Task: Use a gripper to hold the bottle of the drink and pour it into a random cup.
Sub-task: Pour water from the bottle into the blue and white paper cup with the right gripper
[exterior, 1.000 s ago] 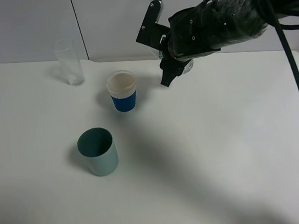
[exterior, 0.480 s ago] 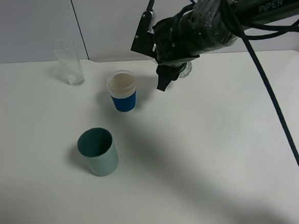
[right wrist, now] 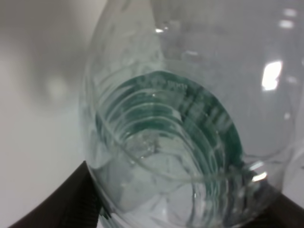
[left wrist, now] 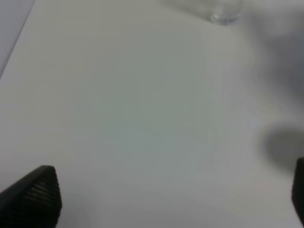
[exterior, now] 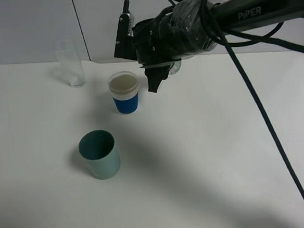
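Note:
My right gripper (exterior: pixel 143 57) reaches in from the right and is shut on the bottle of the drink (exterior: pixel 176 66), which is mostly hidden behind the wrist. In the right wrist view the clear bottle (right wrist: pixel 166 142) with its dark green label fills the picture between the dark fingers (right wrist: pixel 61 204). The gripper hangs just right of and above the cup (exterior: pixel 124 92), which is white with a blue ribbed sleeve and stands upright. My left gripper (left wrist: pixel 166 199) is open over bare table, out of the exterior high view.
A plain grey-green cup (exterior: pixel 98 154) stands nearer the front left. A tall clear glass (exterior: pixel 70 62) stands at the back left; its base shows in the left wrist view (left wrist: pixel 225 16). The white table (exterior: pixel 223 156) ends at the wall behind.
My right arm has moved left with the bottle, from well right of the blue-sleeved cup to just beside its rim. The cups and glass have not moved.

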